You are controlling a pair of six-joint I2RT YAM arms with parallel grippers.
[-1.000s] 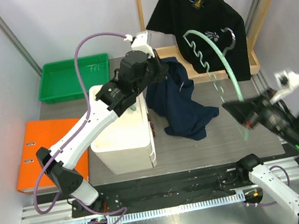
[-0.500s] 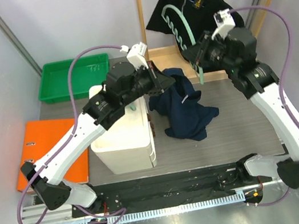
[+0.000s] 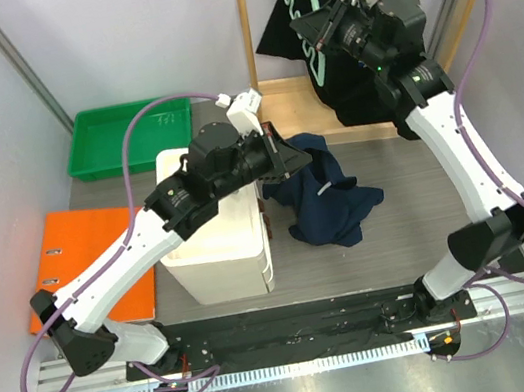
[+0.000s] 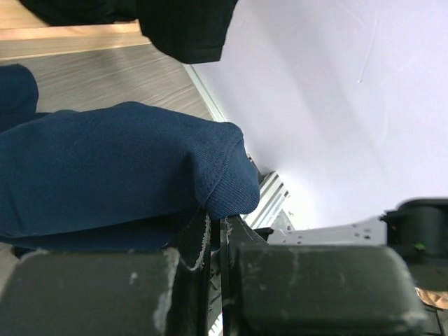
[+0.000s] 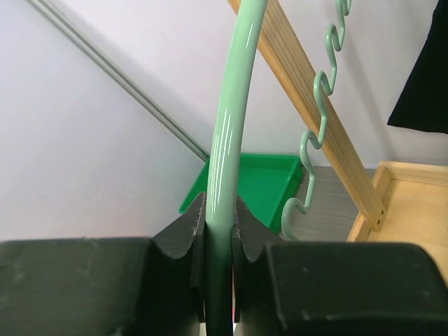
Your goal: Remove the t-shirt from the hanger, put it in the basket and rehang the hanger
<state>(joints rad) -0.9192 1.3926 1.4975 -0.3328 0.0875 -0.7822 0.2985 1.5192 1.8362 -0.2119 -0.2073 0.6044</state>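
Now the navy t-shirt (image 3: 329, 199) lies off the hanger (image 3: 294, 2), crumpled in a loose heap on the grey table (image 3: 420, 229) at the centre of the top view. One fold is lifted toward the upper left of the heap. In the left wrist view the t-shirt (image 4: 105, 168) fills the left half as a thick rounded fold with a ribbed hem.

The left gripper (image 3: 286, 156) is closed on that raised fold. Its jaws are nearly together in the wrist view, with the cloth's edge pinched in the narrow slit of the left gripper (image 4: 222, 234).

The pale green hanger, with its wavy bar, is up at the top centre of the top view. It is well apart from the t-shirt and clamped in the right gripper (image 3: 316, 32). In the right wrist view the right gripper (image 5: 218, 217) has its notched jaws tight on the smooth rod of the hanger (image 5: 234, 105).

A white box (image 3: 216, 250) stands just left of the t-shirt. A black shirt (image 3: 358, 98) hangs at the wooden rack (image 3: 287, 105) behind.
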